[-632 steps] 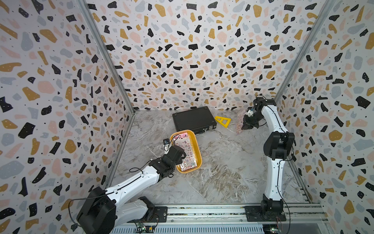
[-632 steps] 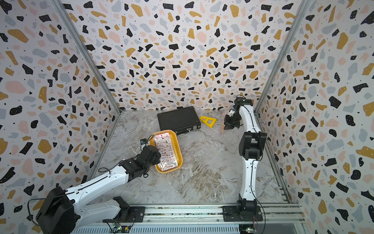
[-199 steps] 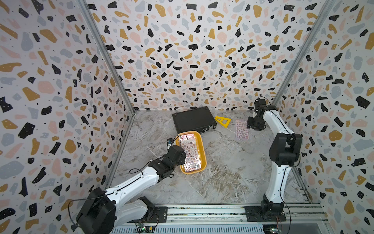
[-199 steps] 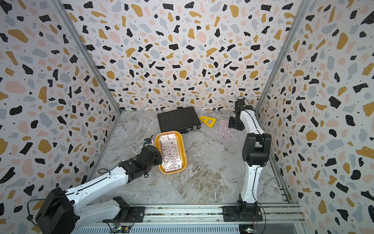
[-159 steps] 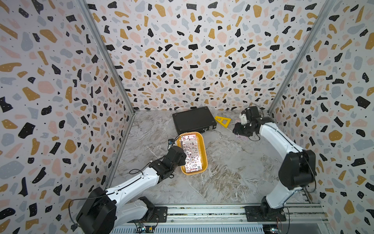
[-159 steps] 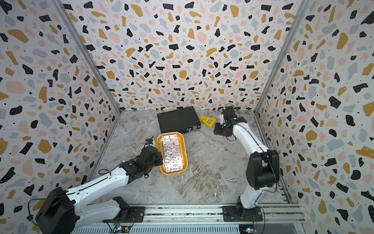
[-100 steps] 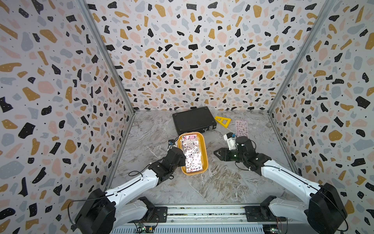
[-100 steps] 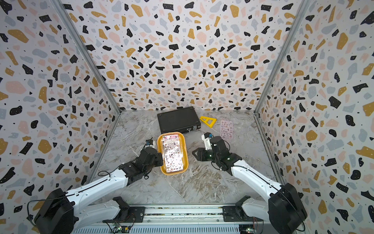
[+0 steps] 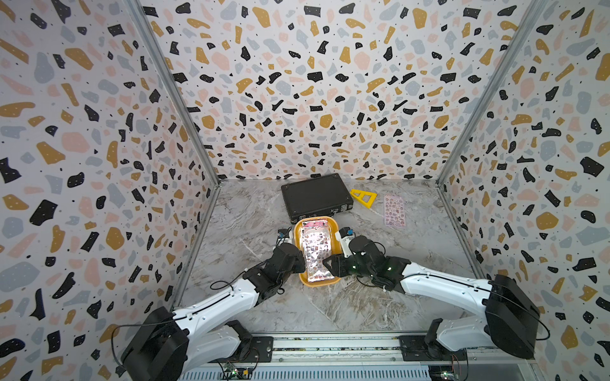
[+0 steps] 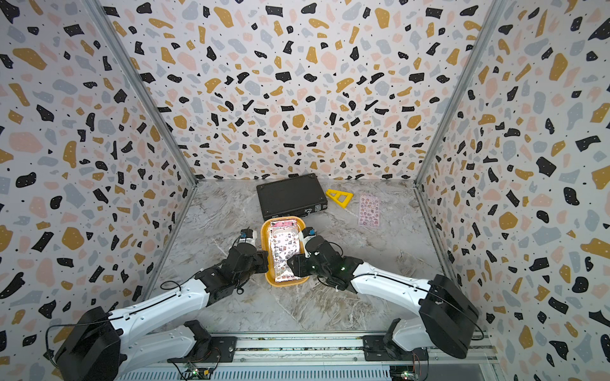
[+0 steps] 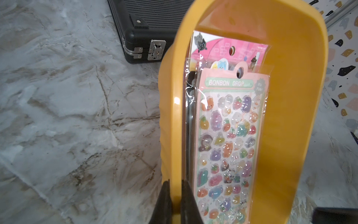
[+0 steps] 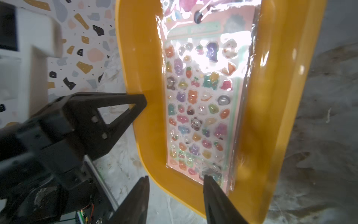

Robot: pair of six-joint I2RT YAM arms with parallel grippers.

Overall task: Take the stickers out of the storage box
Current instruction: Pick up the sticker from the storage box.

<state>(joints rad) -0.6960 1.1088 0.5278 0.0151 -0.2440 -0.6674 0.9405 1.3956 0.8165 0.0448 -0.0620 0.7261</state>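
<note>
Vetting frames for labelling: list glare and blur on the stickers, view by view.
Right wrist view: white glare washes out the upper part of the top stickers, and the background is soft. Left wrist view: sharp, one small highlight on the storage box rim. Both top views: glare whitens them.

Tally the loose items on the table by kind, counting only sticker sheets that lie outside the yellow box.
Sticker sheet outside the box: 1
Yellow storage box: 1
Black briefcase: 1
Yellow triangle ruler: 1
Total: 4
The stack in the box overlaps, so its number cannot be told.
</note>
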